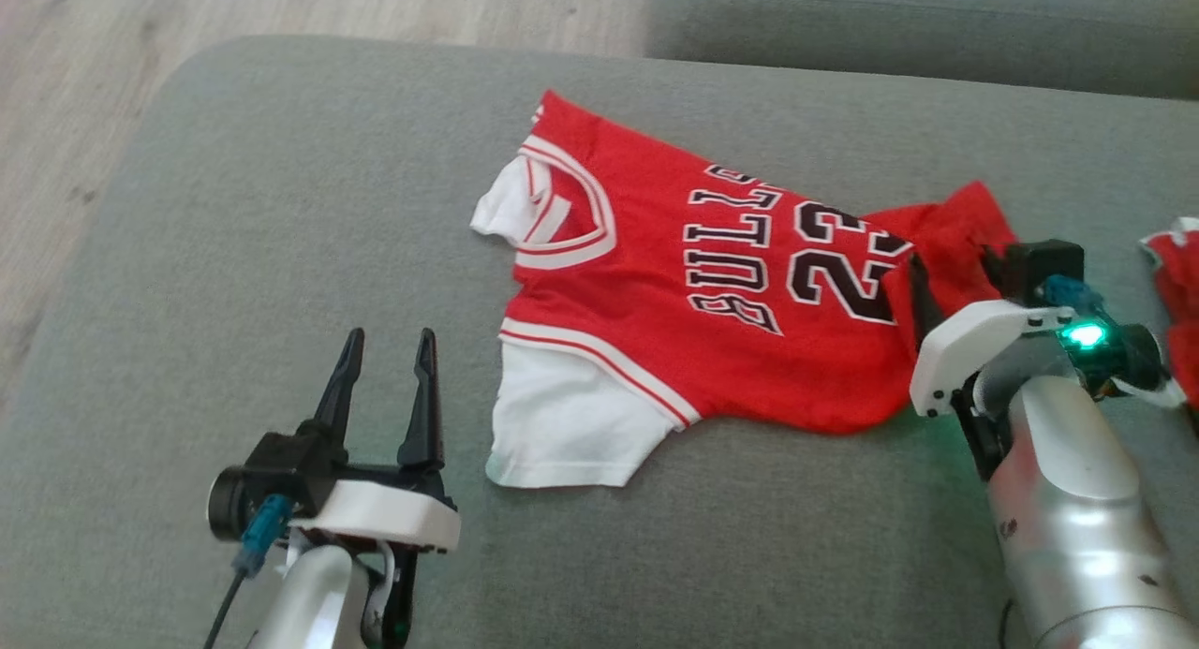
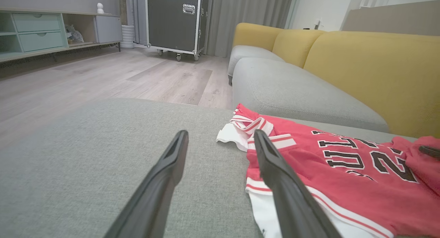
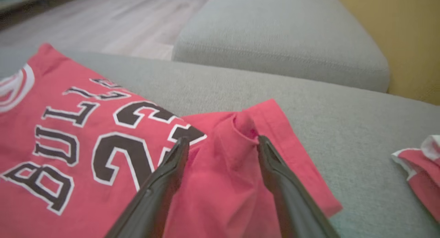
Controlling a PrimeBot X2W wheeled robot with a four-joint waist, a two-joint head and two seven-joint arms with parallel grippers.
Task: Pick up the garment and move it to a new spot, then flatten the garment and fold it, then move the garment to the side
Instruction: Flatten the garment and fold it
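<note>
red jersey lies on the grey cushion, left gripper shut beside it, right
No: the left gripper is open, fingers apart, as the head view shows. The red jersey does lie on the grey cushion beside it.

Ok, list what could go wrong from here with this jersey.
1. The jersey has its hem bunched up between the fingers of the open right gripper; pulling away might snag and drag it.
2. Another red garment lies close on the right; a flattening sweep could catch it.
3. The far white sleeve looks crumpled, so a fold now may come out uneven.
</note>
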